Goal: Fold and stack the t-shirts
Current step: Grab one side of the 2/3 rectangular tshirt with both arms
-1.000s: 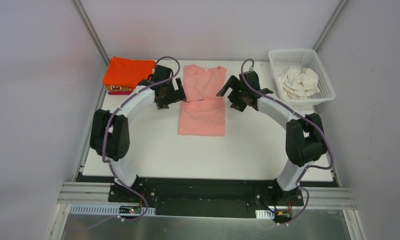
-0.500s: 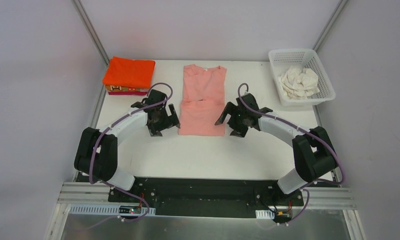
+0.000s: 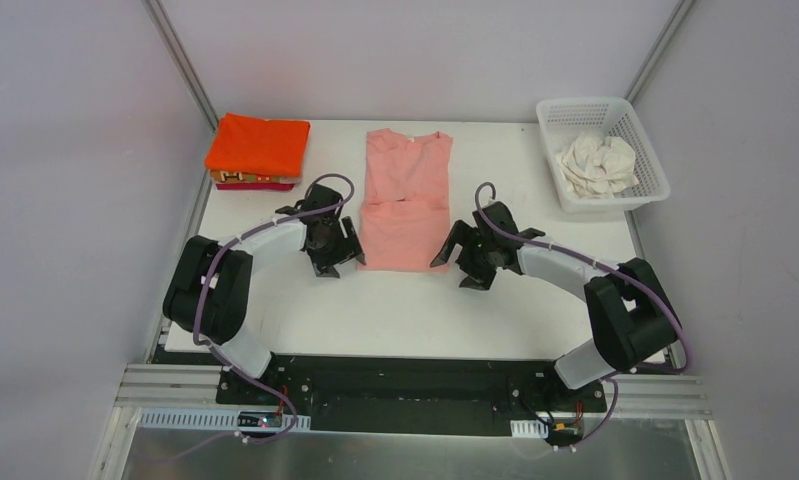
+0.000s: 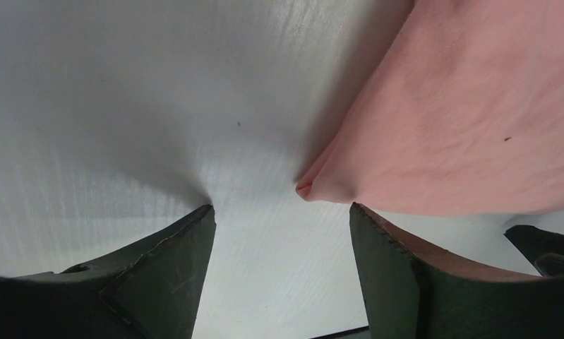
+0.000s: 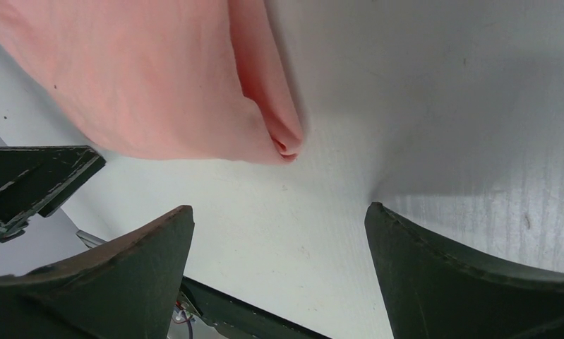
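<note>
A salmon pink t-shirt [image 3: 407,205] lies flat mid-table, its sides folded in, collar at the far end. My left gripper [image 3: 341,256] is low at its near left corner, open. In the left wrist view that corner [image 4: 307,189] sits just beyond the left gripper [image 4: 280,208], nothing between the fingers. My right gripper [image 3: 461,264] is low at the near right corner, open. The folded corner [image 5: 286,145] lies just ahead of the right gripper [image 5: 279,208]. A folded orange t-shirt [image 3: 258,143] tops a stack at the far left, a magenta one [image 3: 245,185] under it.
A white lattice basket [image 3: 587,104] stands at the far right with a crumpled cream-white t-shirt [image 3: 597,163] inside. Bare white table [image 3: 405,310] lies between the pink shirt and the arm bases. Walls close in on both sides.
Both grippers have travelled from beside the shirt's upper half toward me along its sides, reaching the near corners and dropping close to the table.
</note>
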You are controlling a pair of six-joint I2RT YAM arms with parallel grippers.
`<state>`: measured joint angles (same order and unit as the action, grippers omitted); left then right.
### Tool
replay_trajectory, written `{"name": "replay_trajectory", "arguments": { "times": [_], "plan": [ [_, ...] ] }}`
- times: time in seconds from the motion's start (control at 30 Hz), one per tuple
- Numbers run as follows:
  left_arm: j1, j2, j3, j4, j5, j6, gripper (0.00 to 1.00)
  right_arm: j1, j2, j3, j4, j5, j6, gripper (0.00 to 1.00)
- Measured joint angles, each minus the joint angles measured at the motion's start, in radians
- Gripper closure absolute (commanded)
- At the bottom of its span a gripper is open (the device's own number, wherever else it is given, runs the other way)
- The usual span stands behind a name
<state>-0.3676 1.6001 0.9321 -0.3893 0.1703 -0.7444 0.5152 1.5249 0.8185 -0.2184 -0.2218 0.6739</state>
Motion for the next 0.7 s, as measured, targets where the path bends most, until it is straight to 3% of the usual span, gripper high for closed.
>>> {"name": "replay_trajectory", "arguments": {
  "times": [0.1,0.17,0.37,0.7],
  "plan": [
    [0.0,0.029,0.004,0.02,0.028,-0.008,0.38,0.0,0.005,0.0,0.021,-0.004,0.004,0.09],
    [0.0,0.04,0.007,0.037,0.043,-0.013,0.48,0.0,0.014,0.0,0.035,-0.003,0.007,0.09],
    [-0.003,0.093,0.018,0.084,0.084,-0.029,0.98,0.0,0.039,0.0,0.065,-0.011,0.023,0.14],
    [-0.007,0.119,0.019,0.122,0.113,-0.03,1.0,0.0,0.05,0.0,0.084,-0.009,0.033,0.2]
  ]
}}
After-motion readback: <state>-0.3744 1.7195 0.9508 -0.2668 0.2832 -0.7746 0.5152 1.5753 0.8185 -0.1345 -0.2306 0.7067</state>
